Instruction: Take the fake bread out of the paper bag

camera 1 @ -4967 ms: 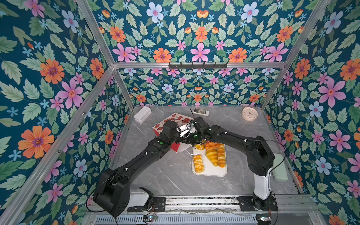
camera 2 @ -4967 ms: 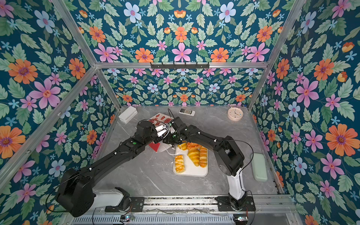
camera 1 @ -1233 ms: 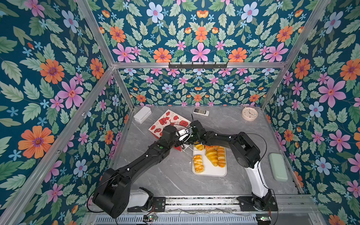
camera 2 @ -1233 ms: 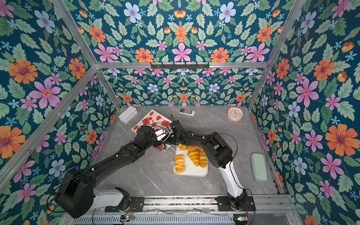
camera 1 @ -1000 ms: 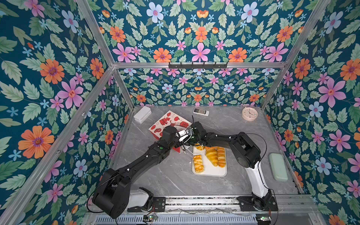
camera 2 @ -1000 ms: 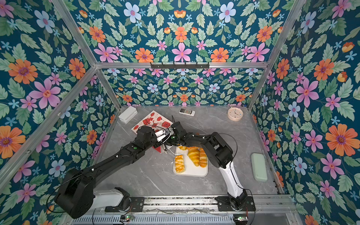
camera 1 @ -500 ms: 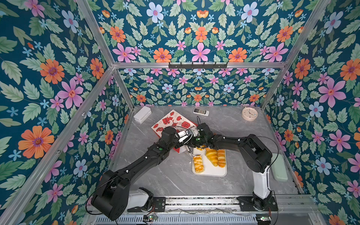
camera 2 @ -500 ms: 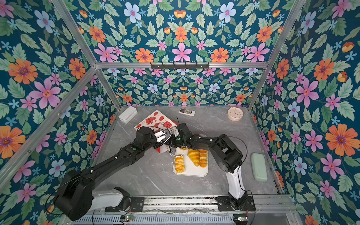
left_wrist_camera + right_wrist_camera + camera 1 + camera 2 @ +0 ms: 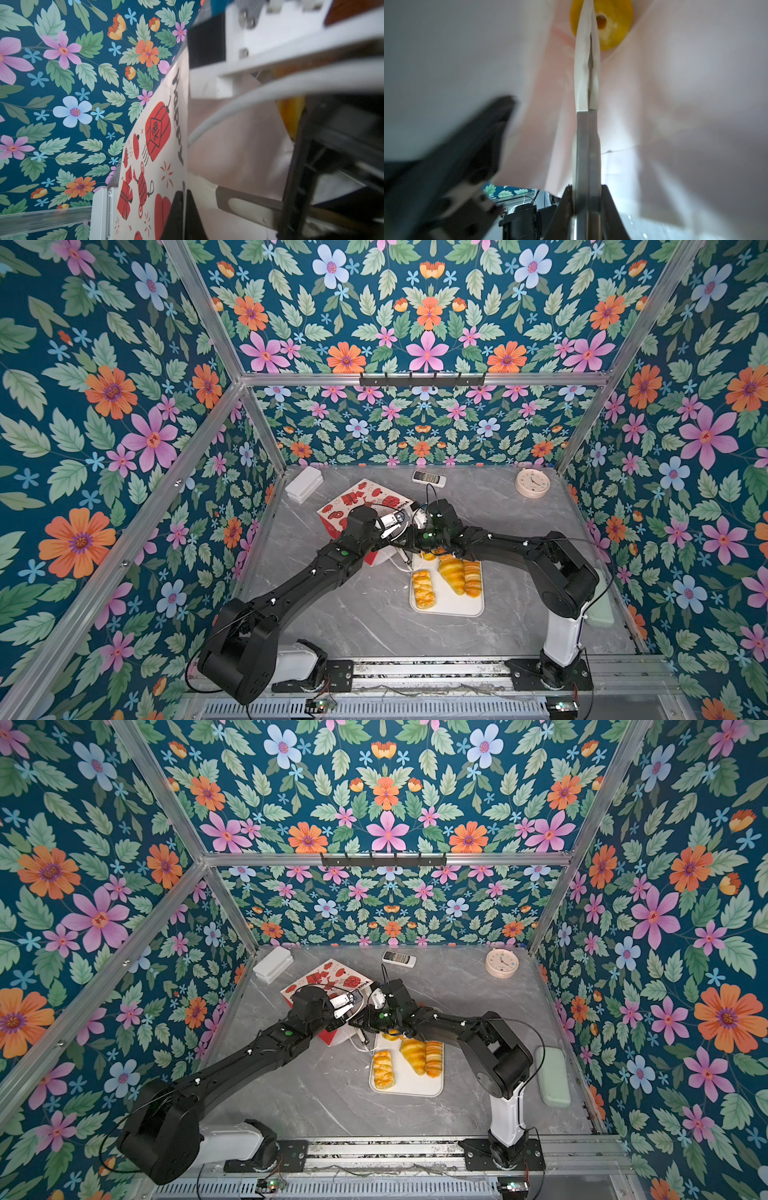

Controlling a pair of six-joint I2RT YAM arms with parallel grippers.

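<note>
The paper bag [image 9: 357, 502] [image 9: 322, 977] lies tipped, printed panel up, mouth toward the tray. My left gripper [image 9: 183, 193] [image 9: 384, 542] is shut on the bag's rim, the paper edge pinched between its black jaws. My right gripper [image 9: 589, 12] reaches deep inside the bag, fingers [image 9: 581, 83] shut on a pair of metal tongs with pale tips. Just beyond their tips a yellow ring bagel [image 9: 614, 27] lies at the bag's far end. Other fake bread rests on the white tray [image 9: 451, 608]: a plaited piece [image 9: 424, 593], a croissant [image 9: 452, 576] and a ridged loaf [image 9: 472, 578].
At the back stand a white box [image 9: 304, 488], a remote [image 9: 429, 477] and a round clock [image 9: 532, 483]. A pale green case [image 9: 600, 608] lies by the right wall. Both grippers meet just behind the tray.
The right arm's elbow has swung out to the right while its gripper stayed in the bag. The bag's printed panel has shifted slightly to the left. Both grippers stayed shut.
</note>
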